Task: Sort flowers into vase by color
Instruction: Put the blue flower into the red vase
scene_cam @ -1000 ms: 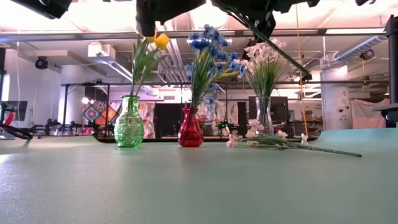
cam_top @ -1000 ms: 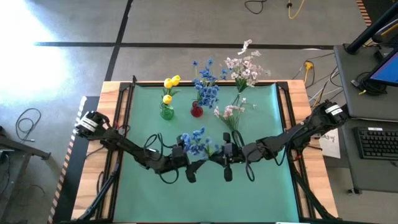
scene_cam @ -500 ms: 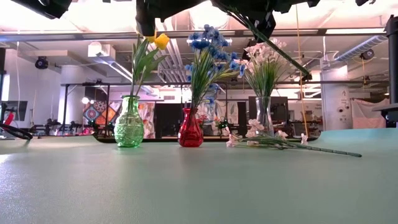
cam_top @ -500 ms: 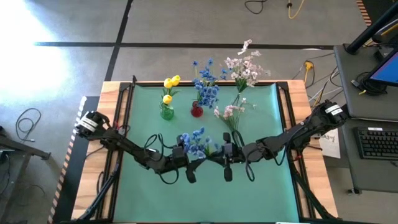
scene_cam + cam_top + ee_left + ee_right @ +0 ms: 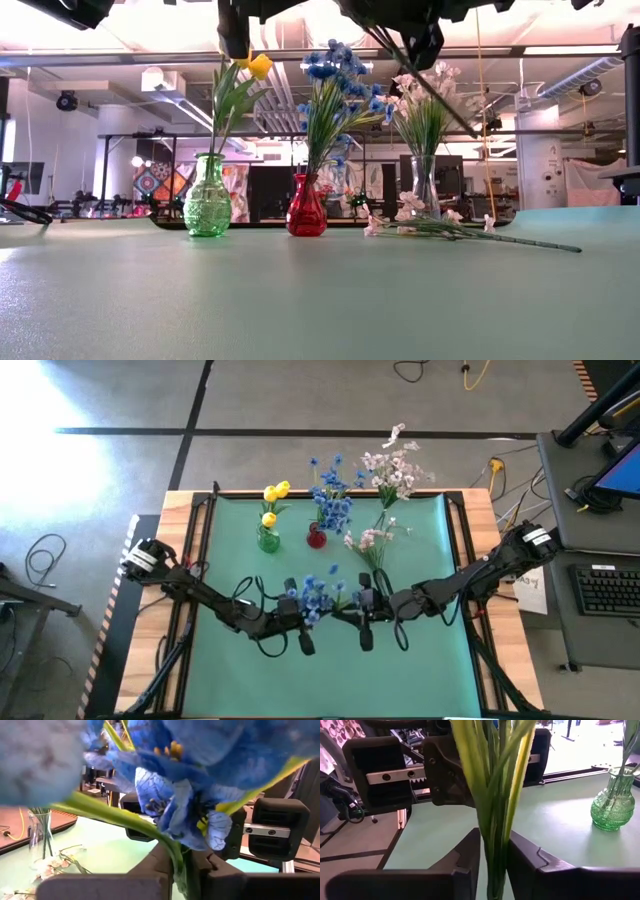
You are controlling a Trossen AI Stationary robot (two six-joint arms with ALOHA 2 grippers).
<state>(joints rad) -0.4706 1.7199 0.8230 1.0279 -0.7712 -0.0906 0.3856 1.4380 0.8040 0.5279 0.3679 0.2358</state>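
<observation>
A blue flower (image 5: 318, 592) hangs above the table's middle, between my two grippers. My left gripper (image 5: 303, 618) comes from the left and is shut on its stem, the blossoms (image 5: 190, 810) right in front of its camera. My right gripper (image 5: 362, 612) comes from the right, its fingers against the leafy stem (image 5: 492, 795). Along the far edge stand a green vase (image 5: 267, 541) with yellow flowers, a red vase (image 5: 316, 538) with blue ones and a clear vase (image 5: 425, 185) with pink-white sprays. My left gripper pinches the green stem (image 5: 179, 865) between its two fingers, just below the blossoms. It comes level from the table's left, fingers across the stem. The flower is lifted clear of the table. My right gripper has the bundle of stem and leaves (image 5: 492, 855) between its two fingers, the bundle filling the gap. It comes level from the table's right, across the stem. The stem's free end (image 5: 465, 125) slants down past it, clear of the table.
A pink-white spray (image 5: 368, 542) lies flat on the green mat in front of the clear vase, its stem (image 5: 530, 241) running toward the right. The near half of the mat (image 5: 330, 680) is bare.
The blue flower has shifted between the grippers. Its blossoms sit slightly nearer the table's front edge in the high view. In the low view its slanting stem hangs steeper, with the free end swung inward. Both arms have stayed in place.
</observation>
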